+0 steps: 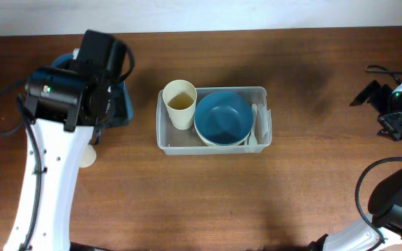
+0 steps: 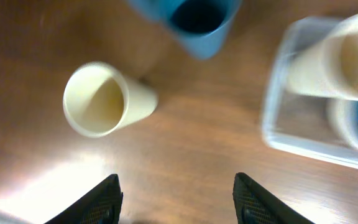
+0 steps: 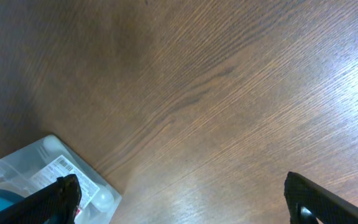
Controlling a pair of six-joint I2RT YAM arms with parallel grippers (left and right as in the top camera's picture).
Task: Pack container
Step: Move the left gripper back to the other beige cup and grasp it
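brown wood table (image 1: pixel 187 202) carries everything. the container (image 1: pixel 176 141), a clear plastic bin, lies well apart from the right gripper (image 3: pixel 182 190), whose wrist view catches only one corner of it at the lower left. it is much closer to the left gripper (image 2: pixel 179 202), ahead and to that hand's right.

inside the bin sit a blue bowl (image 1: pixel 222 117), a cream cup (image 1: pixel 180 103) standing at the end nearer the left hand, and a white spoon (image 1: pixel 255 125) against the farther end.

three cups stand outside it, two blue and one cream. a blue cup (image 2: pixel 197 18) is straight ahead of the left fingers. a loose cream cup (image 2: pixel 101 99) is ahead and to their left, nearer than the blue ones.

the left jaws stand moderately apart with nothing between them. the right jaws are spread wide and also empty.

the left arm is clearly the nearer one for any outside cup. the loose cream cup appears upright, mouth up, so its long axis probably runs toward the hand rather than across it. a grip would then go over the rim, and the carry would swing to the hand's right toward the bin.
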